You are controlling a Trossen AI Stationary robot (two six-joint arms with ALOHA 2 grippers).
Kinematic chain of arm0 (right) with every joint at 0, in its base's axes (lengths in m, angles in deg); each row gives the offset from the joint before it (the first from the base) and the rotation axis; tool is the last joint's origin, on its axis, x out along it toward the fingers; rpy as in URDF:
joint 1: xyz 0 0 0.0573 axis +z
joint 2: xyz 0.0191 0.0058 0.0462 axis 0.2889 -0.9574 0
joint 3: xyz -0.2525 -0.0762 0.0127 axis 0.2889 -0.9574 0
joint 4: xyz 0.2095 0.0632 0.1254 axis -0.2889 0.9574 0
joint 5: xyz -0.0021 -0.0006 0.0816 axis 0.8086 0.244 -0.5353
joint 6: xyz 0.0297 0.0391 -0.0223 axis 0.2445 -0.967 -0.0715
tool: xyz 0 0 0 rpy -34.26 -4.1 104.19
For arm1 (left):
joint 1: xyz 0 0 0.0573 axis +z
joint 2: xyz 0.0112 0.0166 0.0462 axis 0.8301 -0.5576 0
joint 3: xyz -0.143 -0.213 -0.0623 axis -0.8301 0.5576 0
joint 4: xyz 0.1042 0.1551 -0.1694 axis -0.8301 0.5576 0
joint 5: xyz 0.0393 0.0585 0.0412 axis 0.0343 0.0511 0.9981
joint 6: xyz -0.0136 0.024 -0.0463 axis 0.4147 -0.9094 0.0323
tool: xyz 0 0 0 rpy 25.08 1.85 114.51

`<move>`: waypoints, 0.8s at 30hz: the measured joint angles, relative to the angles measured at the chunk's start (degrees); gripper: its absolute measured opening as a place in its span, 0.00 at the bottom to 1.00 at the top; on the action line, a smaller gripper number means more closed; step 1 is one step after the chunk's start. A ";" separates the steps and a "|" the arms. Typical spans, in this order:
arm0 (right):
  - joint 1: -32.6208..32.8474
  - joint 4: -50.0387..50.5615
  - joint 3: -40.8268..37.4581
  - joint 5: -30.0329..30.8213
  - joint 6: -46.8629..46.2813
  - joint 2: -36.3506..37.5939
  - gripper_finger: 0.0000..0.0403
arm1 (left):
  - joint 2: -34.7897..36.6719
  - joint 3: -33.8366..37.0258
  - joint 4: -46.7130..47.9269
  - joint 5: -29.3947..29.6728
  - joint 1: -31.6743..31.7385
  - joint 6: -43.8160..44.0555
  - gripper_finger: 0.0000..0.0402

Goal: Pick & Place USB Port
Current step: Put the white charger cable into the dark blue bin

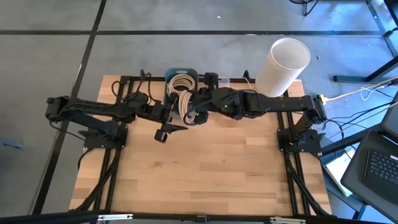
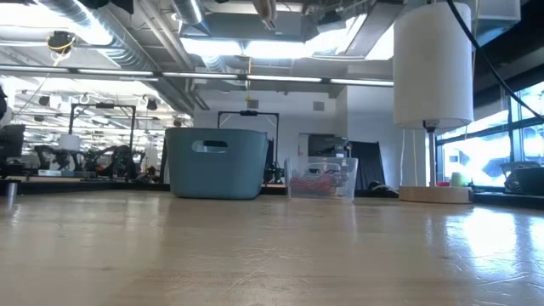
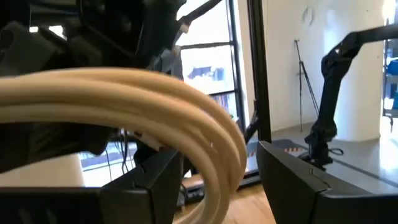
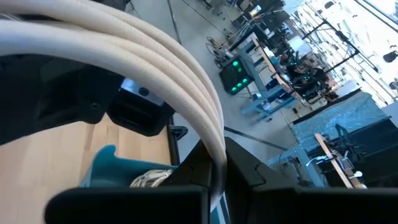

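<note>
A bundle of cream cable (image 1: 183, 94) is looped in several strands. It is lifted above the teal bin (image 1: 186, 70) at the table's far edge, where more coiled cable (image 4: 149, 179) lies. My right gripper (image 1: 193, 116) comes from the right and is shut on the bundle (image 4: 155, 56). My left gripper (image 1: 173, 121) comes from the left and is open. Its fingers (image 3: 292, 180) stand on either side of the same bundle (image 3: 155, 106). Whether they touch it I cannot tell. My right gripper (image 4: 214, 167) pinches the cream cable strands (image 4: 214, 140) between its two fingers, which lie across them. The bundle arches away from the fingers, lifted clear of the table.
The teal bin (image 2: 217, 161) and a small clear box (image 2: 321, 178) of reddish items stand at the far edge. A tall white cylinder (image 1: 283, 65) stands at the far right corner. The bare wooden tabletop (image 1: 205, 168) stretches toward the near edge.
</note>
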 joint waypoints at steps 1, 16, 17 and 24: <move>-0.02 -0.02 0.00 0.01 0.00 0.00 0.04 | -0.28 0.00 -0.83 0.02 0.00 0.09 0.49; 0.08 0.08 -0.07 -0.55 0.70 -0.02 0.04 | -3.85 0.00 -4.45 -5.00 0.43 0.42 0.08; 0.10 0.08 -0.07 -0.62 0.68 -0.02 0.04 | -3.83 0.00 -4.52 -5.64 0.59 0.47 0.08; 0.05 0.13 -0.07 -0.41 0.17 -0.02 0.11 | -3.69 0.00 -4.55 -5.64 0.72 0.35 0.08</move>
